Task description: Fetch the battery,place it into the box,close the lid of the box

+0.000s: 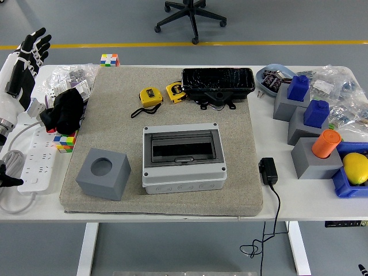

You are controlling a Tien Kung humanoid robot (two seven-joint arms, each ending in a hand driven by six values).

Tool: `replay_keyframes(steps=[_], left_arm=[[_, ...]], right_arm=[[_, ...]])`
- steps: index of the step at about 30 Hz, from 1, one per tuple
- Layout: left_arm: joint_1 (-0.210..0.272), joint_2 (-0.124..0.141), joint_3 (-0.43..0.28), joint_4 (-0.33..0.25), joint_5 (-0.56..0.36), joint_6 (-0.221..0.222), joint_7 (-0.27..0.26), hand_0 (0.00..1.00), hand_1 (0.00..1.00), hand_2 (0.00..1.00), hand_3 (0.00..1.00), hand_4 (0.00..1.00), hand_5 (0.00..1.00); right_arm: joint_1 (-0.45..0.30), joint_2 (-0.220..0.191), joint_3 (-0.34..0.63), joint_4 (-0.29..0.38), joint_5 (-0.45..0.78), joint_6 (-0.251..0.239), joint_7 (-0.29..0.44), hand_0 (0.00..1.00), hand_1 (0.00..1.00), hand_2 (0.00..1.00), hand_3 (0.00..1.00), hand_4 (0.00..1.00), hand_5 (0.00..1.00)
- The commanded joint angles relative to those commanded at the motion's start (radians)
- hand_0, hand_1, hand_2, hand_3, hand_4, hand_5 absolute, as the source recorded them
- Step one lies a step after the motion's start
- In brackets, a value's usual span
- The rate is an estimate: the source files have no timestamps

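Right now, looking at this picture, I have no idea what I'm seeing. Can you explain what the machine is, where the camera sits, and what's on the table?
The camera sits high on a humanoid robot, looking down over a white table. At the left edge is its left hand, raised with fingers spread and holding nothing; the right arm is out of view. On a grey mat sits a grey box with a dark window lid. Behind it lie two yellow tape measures and a black battery. A grey block with a round hole stands to the box's left.
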Motion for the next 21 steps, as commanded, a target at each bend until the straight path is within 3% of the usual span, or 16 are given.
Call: replay_keyframes(steps=[6,7,12,13,15,21], left_arm=[[0.005,-0.015,-0.021,-0.019,0.089,0.003,0.025,0.978,0.989,0.936,0.923,0.998,0.998],[0.009,-0.02,-0.024,-0.02,0.086,0.01,0.017,0.926,0.952,0.901,0.885,0.998,0.998],[0.029,-0.04,-0.039,-0.018,0.073,0.057,-0.038,0.926,0.952,0.901,0.885,0.998,0.998],[0.033,-0.043,-0.041,-0.017,0.068,0.066,-0.05,0.861,0.884,0.837,0.832,0.998,0.998],[0.041,-0.053,-0.044,-0.021,0.058,0.085,-0.074,0.861,0.884,0.837,0.832,0.998,0.998],[0.051,-0.069,-0.048,-0.031,0.058,0.103,-0.092,0.841,0.865,0.817,0.817,0.998,0.998]], right_arm=[[-0.002,0.006,0.014,0.0,-0.003,-0.002,0.004,0.853,0.842,0.811,0.841,0.998,0.998],[-0.002,0.008,0.017,0.0,-0.007,-0.002,0.003,0.854,0.843,0.811,0.844,0.998,0.998],[0.002,0.01,0.031,0.0,-0.021,-0.015,0.008,0.854,0.843,0.811,0.844,0.998,0.998],[0.003,0.01,0.034,0.0,-0.023,-0.018,0.009,0.854,0.846,0.816,0.851,0.998,0.998],[0.004,0.009,0.039,0.0,-0.028,-0.03,0.011,0.854,0.846,0.816,0.851,0.998,0.998],[0.008,0.005,0.053,0.0,-0.042,-0.049,0.012,0.854,0.852,0.824,0.857,0.998,0.998]])
